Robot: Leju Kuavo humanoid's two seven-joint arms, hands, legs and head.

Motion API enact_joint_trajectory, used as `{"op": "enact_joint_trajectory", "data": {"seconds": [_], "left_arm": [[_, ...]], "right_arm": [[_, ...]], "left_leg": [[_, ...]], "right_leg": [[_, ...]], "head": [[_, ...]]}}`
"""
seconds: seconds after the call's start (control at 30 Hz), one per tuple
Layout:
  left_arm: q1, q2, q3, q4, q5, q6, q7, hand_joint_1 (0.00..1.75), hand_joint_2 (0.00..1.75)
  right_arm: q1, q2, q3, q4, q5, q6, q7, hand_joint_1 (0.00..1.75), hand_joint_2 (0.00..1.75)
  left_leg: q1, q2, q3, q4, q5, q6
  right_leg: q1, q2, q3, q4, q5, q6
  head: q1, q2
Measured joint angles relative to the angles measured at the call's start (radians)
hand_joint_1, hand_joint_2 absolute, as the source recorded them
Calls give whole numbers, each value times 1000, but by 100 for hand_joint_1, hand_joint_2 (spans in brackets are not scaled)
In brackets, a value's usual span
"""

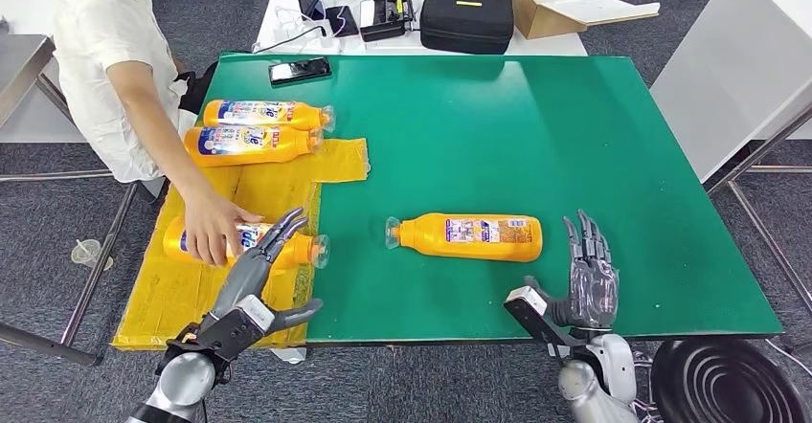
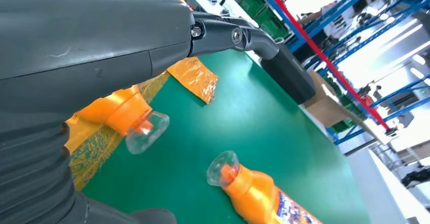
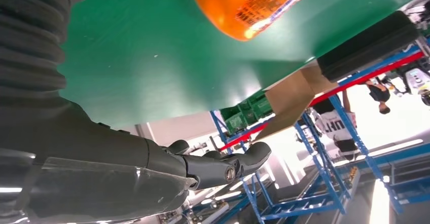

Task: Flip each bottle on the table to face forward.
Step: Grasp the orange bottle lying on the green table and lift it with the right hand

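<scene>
So the middle bottle [image 1: 469, 236] lies lower centre of the frame on the green table [image 1: 536, 136], long axis left-right, cap pointing left. The right hand [image 1: 589, 279], fingers spread and empty, sits just below its base end, nearer than the left hand [image 1: 263, 270], also open-fingered.

Four orange bottles [image 1: 469, 236] on green table [image 1: 536, 136]

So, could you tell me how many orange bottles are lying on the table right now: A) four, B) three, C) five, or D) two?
A: two bottles lie side by side at the far left, one sits under the person's hand, and one lies mid-table.
</scene>
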Motion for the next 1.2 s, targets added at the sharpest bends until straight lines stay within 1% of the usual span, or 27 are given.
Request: {"op": "enact_joint_trajectory", "data": {"seconds": [0.17,0.33,0.53,0.63,0.73,1.07,1.2], "left_arm": [[34,-6,-12,-54,21,17,-30,0,175],[39,-33,-38,-77,72,19,-35,0,175],[30,-73,-55,-58,159,18,-3,0,175],[21,-94,-55,-24,183,37,21,0,175],[10,-109,-54,8,194,61,27,0,175],[-24,-138,-51,79,234,80,44,0,175],[-32,-141,-51,92,239,78,44,0,175]], "right_arm": [[-25,-35,4,35,42,27,31,0,175],[-109,-56,27,140,57,68,32,0,175],[-208,-49,93,291,102,96,31,0,175],[-248,-41,135,367,117,103,33,0,175],[-271,-32,166,421,118,104,33,0,175],[-322,-23,228,501,132,121,34,0,175],[-341,-24,245,517,143,133,67,0,175]], "left_leg": [[0,0,-1,0,0,0],[0,0,-1,0,0,0],[0,0,0,0,1,0],[0,0,0,0,1,0],[0,0,-1,0,0,0],[0,0,1,0,0,0],[0,1,1,0,0,0]], "right_leg": [[0,0,0,0,0,0],[0,0,0,0,1,0],[0,0,0,0,1,0],[0,0,0,0,1,0],[0,0,0,0,1,0],[0,0,0,0,1,0],[0,0,1,0,1,0]], "head": [[0,0],[0,0],[0,0],[0,0],[0,0],[0,0],[0,0]]}}
